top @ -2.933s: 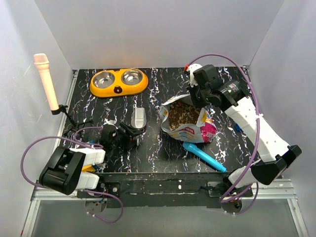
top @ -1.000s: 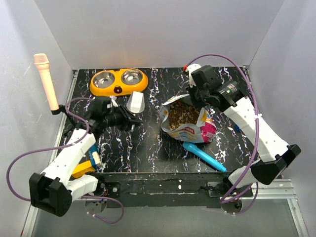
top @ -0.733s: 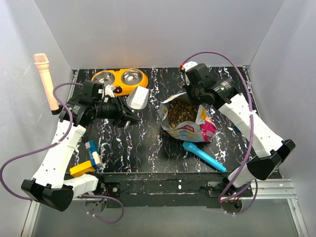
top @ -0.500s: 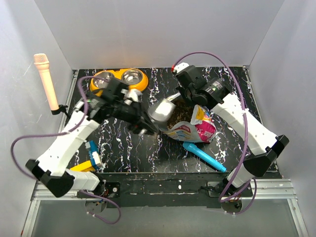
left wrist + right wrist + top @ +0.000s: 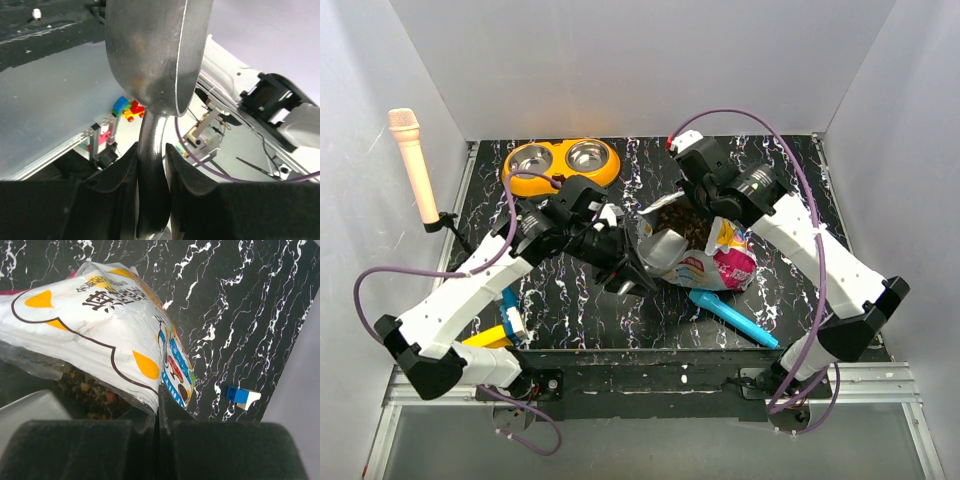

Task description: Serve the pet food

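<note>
Pouch (image 5: 712, 266) open, pet food (image 5: 685, 226) inside; right gripper (image 5: 159, 415) pinches pouch rim, left gripper (image 5: 151, 159) clamps scoop (image 5: 150, 50) handle.

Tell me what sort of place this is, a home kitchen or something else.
Probably a robot test booth, not a home: plain white walls box in a black marbled tabletop, two robot arms are mounted at its near edge, and a microphone stands at the left side.

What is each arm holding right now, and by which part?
Left end effector grips the metal scoop by its handle; right end effector pinches the pouch by its rim.
</note>
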`<state>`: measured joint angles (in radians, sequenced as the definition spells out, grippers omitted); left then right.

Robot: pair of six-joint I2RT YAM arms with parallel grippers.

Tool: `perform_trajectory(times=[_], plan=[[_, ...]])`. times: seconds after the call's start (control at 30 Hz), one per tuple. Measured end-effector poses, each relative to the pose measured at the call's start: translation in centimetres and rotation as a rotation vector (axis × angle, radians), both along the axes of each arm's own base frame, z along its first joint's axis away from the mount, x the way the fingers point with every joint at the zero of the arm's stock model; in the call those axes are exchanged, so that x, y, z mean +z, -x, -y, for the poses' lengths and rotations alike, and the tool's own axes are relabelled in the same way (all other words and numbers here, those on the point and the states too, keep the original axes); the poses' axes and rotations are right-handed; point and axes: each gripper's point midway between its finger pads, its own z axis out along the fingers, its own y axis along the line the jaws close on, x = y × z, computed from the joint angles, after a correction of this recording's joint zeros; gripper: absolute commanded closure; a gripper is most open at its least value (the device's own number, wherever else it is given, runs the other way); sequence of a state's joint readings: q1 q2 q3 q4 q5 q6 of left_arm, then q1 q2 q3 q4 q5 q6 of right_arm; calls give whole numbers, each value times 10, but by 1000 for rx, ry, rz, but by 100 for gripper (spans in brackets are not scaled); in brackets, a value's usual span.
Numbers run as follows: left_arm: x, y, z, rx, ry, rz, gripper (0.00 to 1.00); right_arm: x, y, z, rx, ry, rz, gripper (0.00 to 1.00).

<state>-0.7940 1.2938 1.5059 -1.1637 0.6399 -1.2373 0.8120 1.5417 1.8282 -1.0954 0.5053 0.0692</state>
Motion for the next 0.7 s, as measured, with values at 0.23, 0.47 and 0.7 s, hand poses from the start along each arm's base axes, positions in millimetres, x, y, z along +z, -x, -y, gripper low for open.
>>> perform_trajectory(times=[0.23,0.47,0.7], plan=[[-19,-41,32,40,-28,-114,100,-1,21,-11,125,36,38,99],[-53,-66,23,306,-69,-378,100,-2,25,-25,190,54,69,99],[-49,-74,24,453,-116,-461,100,-1,23,-24,180,56,78,99]])
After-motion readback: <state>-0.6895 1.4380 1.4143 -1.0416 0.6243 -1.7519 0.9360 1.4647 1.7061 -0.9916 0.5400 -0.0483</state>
